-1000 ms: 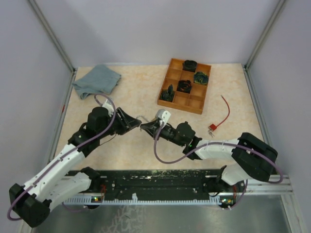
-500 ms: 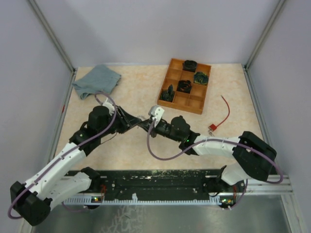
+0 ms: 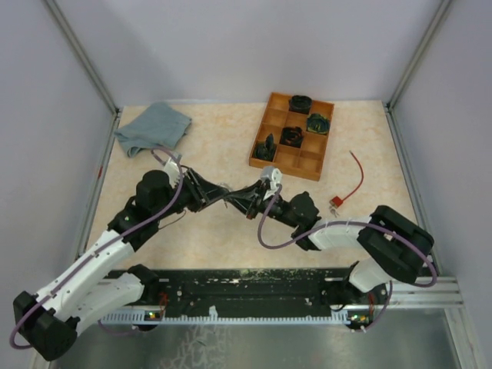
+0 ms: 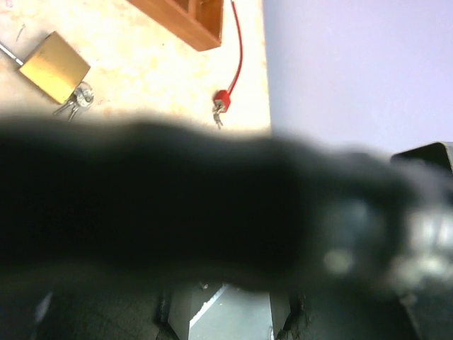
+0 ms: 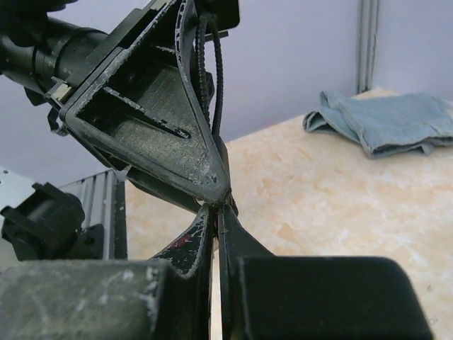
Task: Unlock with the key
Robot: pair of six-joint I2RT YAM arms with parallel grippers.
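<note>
Two grippers tip to tip near the tray (image 3: 284,169): right gripper (image 5: 218,212) pinched shut, left gripper (image 3: 224,194) partly open. Brass padlock (image 4: 54,66) with keys (image 4: 74,99) lies untouched on worktop (image 3: 215,146) beside tray. Step, likely: approach. Next: grasp keys, steady padlock, turn

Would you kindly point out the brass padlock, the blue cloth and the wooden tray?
brass padlock (image 4: 53,66): left wrist view, middle of its body.
blue cloth (image 3: 154,127): top view, centre of the fabric.
wooden tray (image 3: 309,163): top view, an empty near compartment.
</note>
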